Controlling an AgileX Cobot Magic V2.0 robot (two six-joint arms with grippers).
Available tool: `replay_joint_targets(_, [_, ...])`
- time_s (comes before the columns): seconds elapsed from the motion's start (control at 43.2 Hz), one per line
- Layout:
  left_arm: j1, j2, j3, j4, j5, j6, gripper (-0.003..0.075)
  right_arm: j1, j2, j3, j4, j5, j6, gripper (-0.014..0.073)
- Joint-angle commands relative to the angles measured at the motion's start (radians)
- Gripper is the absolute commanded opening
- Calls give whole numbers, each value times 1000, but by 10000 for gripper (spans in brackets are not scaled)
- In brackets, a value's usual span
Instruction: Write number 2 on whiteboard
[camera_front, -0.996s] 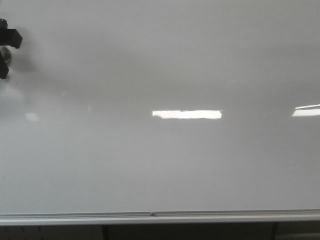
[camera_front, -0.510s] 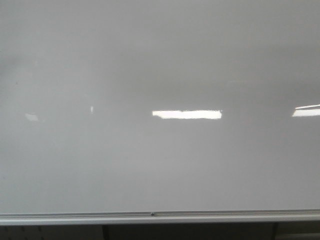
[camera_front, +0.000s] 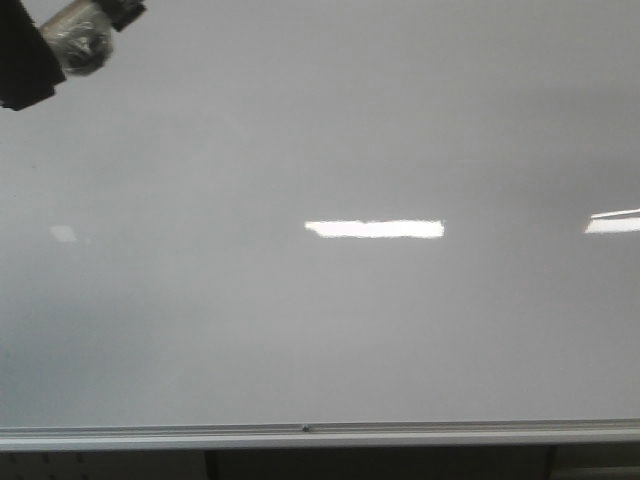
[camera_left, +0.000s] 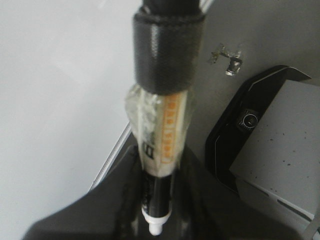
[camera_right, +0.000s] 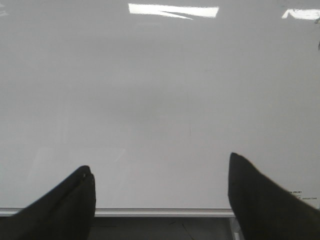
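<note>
The whiteboard (camera_front: 320, 330) fills the front view, glossy and blank, with a silver bottom rail (camera_front: 320, 435). No number 2 shows on it. My left gripper (camera_front: 45, 50) is at the top left corner of the front view. In the left wrist view it (camera_left: 158, 210) is shut on a black marker (camera_left: 156, 200) that is wrapped in clear tape and bound by a black strap, white tip exposed, beside the board's edge (camera_left: 50, 100). My right gripper (camera_right: 160, 164) is open and empty, facing the board (camera_right: 160, 90) just above its rail.
Bright rectangular light reflections (camera_front: 373, 229) (camera_front: 612, 222) lie on the board. A grey box in a black frame (camera_left: 280, 145) shows beside the marker in the left wrist view. A dark gap runs below the rail (camera_front: 380, 465).
The left gripper was at the left edge a second ago, left the front view, and now shows in the top left corner with the marker. The board stays blank.
</note>
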Motion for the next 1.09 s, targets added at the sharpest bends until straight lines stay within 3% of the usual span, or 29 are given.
replay_joint_targets(0.0, [-85, -33, -34, -20, -20, 33, 60, 7, 37, -59, 17, -20, -24, 573])
replay_joint_targets(0.162, [-198, -33, -34, -20, -20, 63, 60, 54, 130, -141, 154, 121, -230, 573])
replay_joint_targets(0.394, [-292, -33, -34, -16, -20, 74, 60, 188, 277, -265, 474, 311, -775, 573])
replay_joint_targets(0.533, [-331, -33, -34, -14, -20, 74, 60, 277, 375, -337, 635, 397, -1015, 573])
replay_joint_targets(0.718, [-370, -31, -34, -14, -31, 74, 60, 399, 480, -428, 650, 400, -1117, 573])
replay_joint_targets(1.066, [-383, -31, -34, -12, -31, 74, 60, 638, 654, -566, 651, 383, -1121, 573])
